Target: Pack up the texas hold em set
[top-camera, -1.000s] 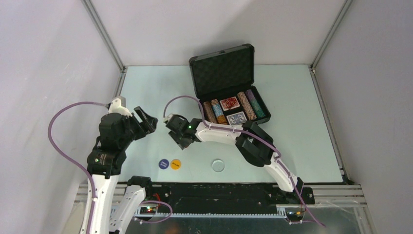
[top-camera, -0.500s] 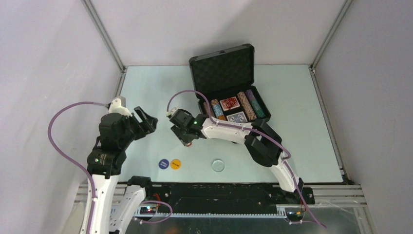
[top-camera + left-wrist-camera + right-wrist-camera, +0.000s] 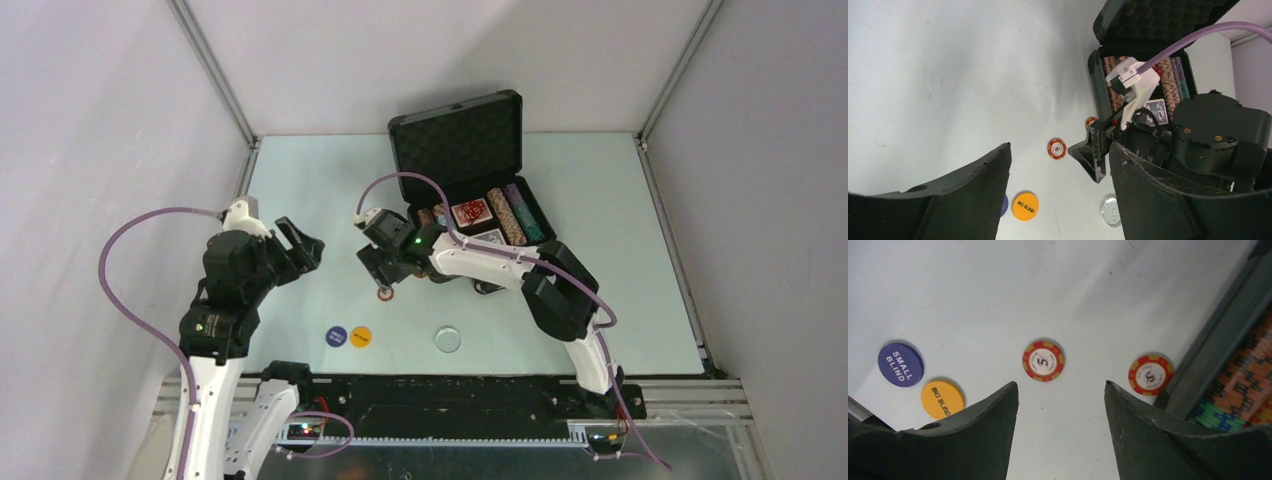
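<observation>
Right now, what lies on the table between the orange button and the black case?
In the right wrist view, one red chip lies midway, a second red chip close to the case.

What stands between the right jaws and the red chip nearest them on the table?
Nothing visible does. The chip lies flat on the bare table just ahead of the right gripper, whose jaws are open and empty. A second chip lies apart from it, beside the case wall.

Two loose red chips (image 3: 1043, 361); three round buttons (image 3: 361, 336); two card decks (image 3: 471, 212); one open case (image 3: 460, 140).
</observation>
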Controlling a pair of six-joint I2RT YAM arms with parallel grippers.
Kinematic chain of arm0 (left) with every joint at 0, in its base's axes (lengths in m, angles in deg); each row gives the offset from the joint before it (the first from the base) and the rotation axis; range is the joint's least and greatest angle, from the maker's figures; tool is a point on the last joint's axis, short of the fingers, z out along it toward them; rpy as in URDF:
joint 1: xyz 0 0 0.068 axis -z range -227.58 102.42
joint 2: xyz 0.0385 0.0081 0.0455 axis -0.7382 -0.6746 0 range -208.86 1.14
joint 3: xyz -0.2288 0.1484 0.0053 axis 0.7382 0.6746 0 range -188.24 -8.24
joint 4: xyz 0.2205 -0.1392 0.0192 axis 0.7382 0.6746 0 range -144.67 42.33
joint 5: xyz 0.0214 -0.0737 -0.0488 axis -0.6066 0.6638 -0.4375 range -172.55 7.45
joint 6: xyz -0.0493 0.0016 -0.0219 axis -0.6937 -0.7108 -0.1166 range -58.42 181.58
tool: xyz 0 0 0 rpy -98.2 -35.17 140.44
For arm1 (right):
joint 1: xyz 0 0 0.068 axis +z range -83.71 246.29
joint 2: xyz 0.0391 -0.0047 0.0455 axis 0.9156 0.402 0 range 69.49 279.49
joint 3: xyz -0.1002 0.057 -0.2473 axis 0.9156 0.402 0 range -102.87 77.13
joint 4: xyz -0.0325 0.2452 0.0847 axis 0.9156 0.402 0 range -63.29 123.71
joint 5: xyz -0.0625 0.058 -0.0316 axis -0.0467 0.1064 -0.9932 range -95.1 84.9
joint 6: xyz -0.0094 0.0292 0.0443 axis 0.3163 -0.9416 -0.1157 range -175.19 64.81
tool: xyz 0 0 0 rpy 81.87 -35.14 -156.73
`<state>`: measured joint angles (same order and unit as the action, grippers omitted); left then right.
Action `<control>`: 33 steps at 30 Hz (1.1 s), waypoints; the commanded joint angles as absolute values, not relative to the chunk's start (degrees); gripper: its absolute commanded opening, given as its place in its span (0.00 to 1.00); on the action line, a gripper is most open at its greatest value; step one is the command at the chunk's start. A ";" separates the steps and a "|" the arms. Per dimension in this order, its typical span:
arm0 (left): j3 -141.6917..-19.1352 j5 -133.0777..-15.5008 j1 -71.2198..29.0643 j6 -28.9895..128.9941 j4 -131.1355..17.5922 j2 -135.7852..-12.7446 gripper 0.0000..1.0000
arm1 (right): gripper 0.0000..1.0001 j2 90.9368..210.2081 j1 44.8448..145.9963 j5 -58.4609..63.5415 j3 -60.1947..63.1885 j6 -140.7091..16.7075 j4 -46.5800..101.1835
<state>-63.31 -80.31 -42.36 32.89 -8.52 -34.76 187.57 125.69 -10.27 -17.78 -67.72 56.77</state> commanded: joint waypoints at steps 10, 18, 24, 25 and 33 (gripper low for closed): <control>-62.68 -78.92 -42.79 32.10 -10.40 -34.28 0.77 | 0.72 197.98 127.59 -7.40 -26.17 -69.18 58.43; -62.64 -78.86 -42.82 32.11 -10.45 -34.37 0.77 | 0.67 199.45 127.73 -9.30 -25.65 -68.79 59.74; -63.05 -78.69 -42.77 32.14 -10.45 -34.32 0.77 | 0.61 199.40 127.78 -11.09 -25.76 -68.20 61.57; -63.08 -78.64 -42.80 32.14 -10.41 -34.34 0.77 | 0.61 199.44 127.84 -11.39 -25.83 -68.09 61.96; -63.03 -78.60 -42.83 32.16 -10.44 -34.54 0.77 | 0.48 200.35 128.03 -12.17 -26.26 -67.37 62.97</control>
